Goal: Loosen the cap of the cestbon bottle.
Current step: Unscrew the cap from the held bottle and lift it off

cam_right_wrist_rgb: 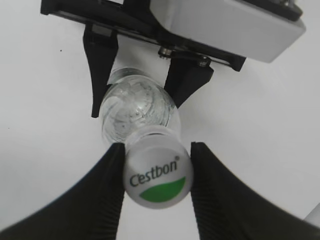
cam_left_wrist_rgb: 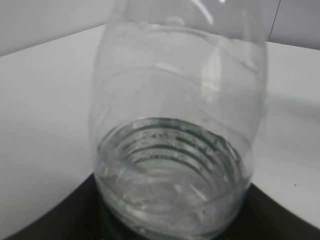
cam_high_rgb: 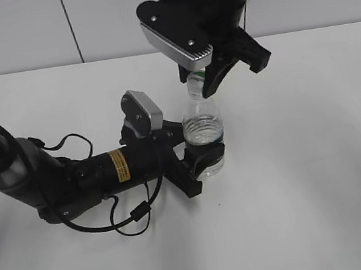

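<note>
The clear ribbed cestbon bottle [cam_high_rgb: 203, 128] stands upright on the white table. My left gripper [cam_high_rgb: 201, 160] is shut on its lower body. In the left wrist view the bottle [cam_left_wrist_rgb: 175, 125] fills the frame, with dark jaws at both bottom corners. My right gripper [cam_high_rgb: 203, 78] comes down from above over the bottle top. In the right wrist view its two black fingers [cam_right_wrist_rgb: 157, 148] press both sides of the white cap [cam_right_wrist_rgb: 157, 177], which bears a green mark and "Cestbon" lettering. The bottle body [cam_right_wrist_rgb: 137, 107] shows below it. In the exterior view the cap is mostly hidden.
The white table [cam_high_rgb: 311, 190] spreads around the bottle. The left arm [cam_high_rgb: 71, 175] lies low across the table at left, with loose black cables [cam_high_rgb: 135, 216] beside it. A grey wall stands behind the table.
</note>
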You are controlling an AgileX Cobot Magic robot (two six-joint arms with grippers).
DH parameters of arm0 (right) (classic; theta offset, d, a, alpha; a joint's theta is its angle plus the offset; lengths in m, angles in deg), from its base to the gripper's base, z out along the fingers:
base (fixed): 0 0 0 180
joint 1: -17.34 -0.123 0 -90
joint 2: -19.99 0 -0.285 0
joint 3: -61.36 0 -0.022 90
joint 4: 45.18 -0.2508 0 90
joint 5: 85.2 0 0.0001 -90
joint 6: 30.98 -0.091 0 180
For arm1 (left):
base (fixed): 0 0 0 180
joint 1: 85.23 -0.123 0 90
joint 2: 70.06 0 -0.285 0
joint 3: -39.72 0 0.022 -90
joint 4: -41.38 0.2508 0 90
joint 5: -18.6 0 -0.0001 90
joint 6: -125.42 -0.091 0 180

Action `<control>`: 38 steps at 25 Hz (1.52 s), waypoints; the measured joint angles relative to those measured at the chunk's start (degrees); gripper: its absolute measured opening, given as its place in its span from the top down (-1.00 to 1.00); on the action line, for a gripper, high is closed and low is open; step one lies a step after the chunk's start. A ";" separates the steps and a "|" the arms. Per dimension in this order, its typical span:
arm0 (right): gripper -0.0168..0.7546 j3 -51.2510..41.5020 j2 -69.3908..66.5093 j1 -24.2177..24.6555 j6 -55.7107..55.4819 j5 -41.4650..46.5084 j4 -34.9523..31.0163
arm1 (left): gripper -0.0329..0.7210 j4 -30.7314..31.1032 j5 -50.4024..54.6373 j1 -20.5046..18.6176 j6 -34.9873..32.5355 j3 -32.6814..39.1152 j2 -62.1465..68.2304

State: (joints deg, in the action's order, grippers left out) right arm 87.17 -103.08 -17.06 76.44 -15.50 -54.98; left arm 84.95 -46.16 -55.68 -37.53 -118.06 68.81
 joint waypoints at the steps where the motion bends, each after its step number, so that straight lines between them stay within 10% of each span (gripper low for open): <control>1: 0.16 0.00 0.00 0.00 0.94 0.00 -0.07 | -0.15 0.06 0.00 0.00 0.00 0.00 0.00; 38: 0.18 0.00 5.09 0.00 3.83 0.25 2.23 | -0.14 2.45 -0.39 0.00 0.31 0.00 0.00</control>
State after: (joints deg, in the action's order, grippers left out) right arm 87.17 -97.99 -17.06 80.27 -15.25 -52.75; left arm 87.40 -46.55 -55.68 -37.23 -118.06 68.81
